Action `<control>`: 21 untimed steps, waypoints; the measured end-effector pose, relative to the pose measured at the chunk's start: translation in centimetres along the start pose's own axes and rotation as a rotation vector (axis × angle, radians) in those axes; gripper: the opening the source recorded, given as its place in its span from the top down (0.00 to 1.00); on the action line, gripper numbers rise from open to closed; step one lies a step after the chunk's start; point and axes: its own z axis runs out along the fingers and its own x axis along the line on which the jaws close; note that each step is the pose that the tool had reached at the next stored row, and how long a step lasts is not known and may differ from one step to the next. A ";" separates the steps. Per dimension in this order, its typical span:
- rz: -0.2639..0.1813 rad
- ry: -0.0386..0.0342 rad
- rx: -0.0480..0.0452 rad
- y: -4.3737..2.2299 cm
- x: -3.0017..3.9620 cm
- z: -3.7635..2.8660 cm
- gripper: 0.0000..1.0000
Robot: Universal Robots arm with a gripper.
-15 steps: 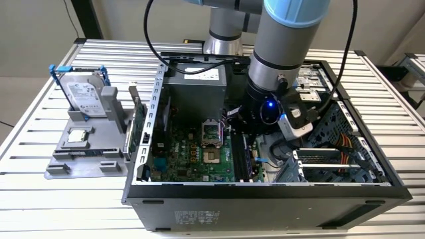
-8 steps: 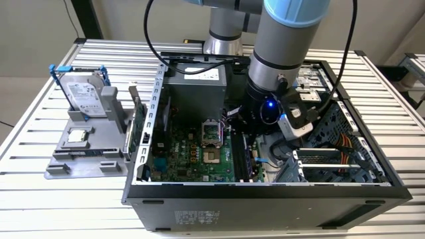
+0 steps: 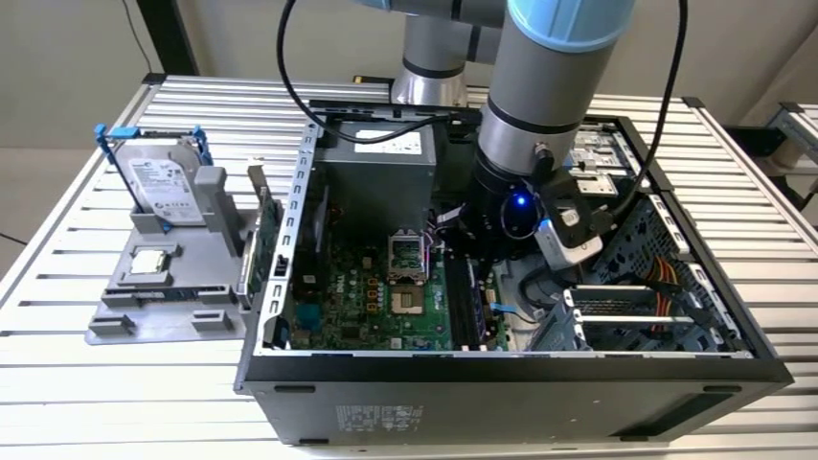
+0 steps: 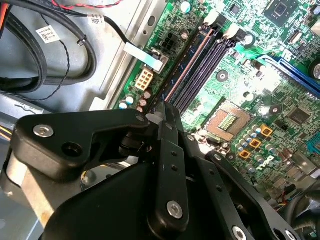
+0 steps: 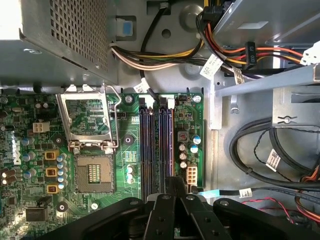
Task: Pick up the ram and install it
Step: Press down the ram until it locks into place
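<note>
Inside the open case (image 3: 715, 356), the gripper (image 4: 159, 117) hangs low over the slots (image 5: 156, 142) beside the empty CPU socket (image 5: 94, 172). Its fingers are pinched on the ram (image 4: 186, 62), whose thin edge runs out ahead of them into the outermost slot. Pickup looks done — whether the stick is fully seated I cannot tell.

The arm (image 3: 543, 86) is a thick grey metal tube with a light blue band at its joint and a dark ring lower down. Its wrist (image 3: 511, 206) is black, with a small blue light glowing on it and a white and grey block clamped at the side. Black cables (image 3: 291, 77) loop beside it. The gripper (image 4: 162, 112) is matte black, with angular linkage plates fastened by silver screws (image 4: 43, 131).
</note>
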 end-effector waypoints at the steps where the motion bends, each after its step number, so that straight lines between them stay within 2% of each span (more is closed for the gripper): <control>1: 0.000 0.0000 0.0003 0.00 0.00 0.00 1.00; 5: -0.004 -0.0001 0.0000 0.00 0.00 0.00 1.00; 8: -0.025 -0.0005 -0.0005 0.00 0.00 0.00 1.00; 13: -0.093 -0.0018 -0.0035 0.00 0.00 0.00 1.00; 21: -0.195 -0.0008 -0.0158 0.01 0.00 0.00 1.00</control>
